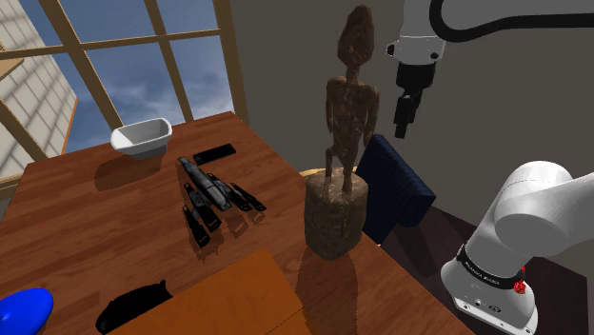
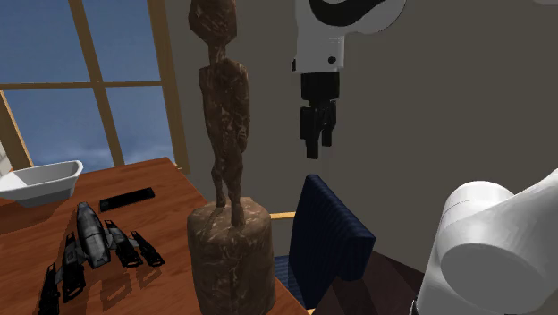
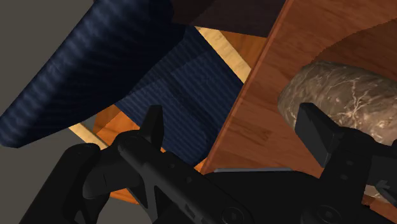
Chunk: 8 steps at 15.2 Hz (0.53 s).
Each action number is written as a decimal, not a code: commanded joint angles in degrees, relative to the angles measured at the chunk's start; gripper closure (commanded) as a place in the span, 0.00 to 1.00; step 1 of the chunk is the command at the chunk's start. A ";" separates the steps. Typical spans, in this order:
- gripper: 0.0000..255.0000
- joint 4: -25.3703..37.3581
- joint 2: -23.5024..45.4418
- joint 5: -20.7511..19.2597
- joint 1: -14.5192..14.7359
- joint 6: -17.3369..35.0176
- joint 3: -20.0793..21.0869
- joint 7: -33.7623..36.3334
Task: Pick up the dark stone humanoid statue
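Nearest in the shoulder view, the white arm's base joint (image 1: 533, 238) sits at the lower right. From it the arm rises to the black gripper (image 1: 403, 122), which hangs in the air with nothing in it. In the wrist view its fingers (image 3: 153, 127) stand wide apart. Directly under the gripper is a navy-blue upholstered chair (image 1: 400, 186) with a pale wooden frame, pushed up to the edge of the wooden table (image 1: 95, 228). The dark brown humanoid statue (image 1: 345, 114) stands upright on its thick round pedestal at that table edge, just beside the chair. The gripper is at about chest height on the figure, to the shoulder view's right of it and apart from it. On the table's near end lie an orange-brown board (image 1: 238, 295), a low black object (image 1: 133, 306) and a bright blue rounded thing (image 1: 24, 309). Farther along lies a dark grey spaceship model (image 1: 211, 190) with black pods, then a flat black slab (image 1: 214, 152) and a white bowl (image 1: 141, 138). Behind them a wood-framed window (image 1: 143, 57) shows blue sky.
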 commanded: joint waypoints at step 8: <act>0.00 14.72 7.93 5.12 0.62 -8.93 6.81 11.14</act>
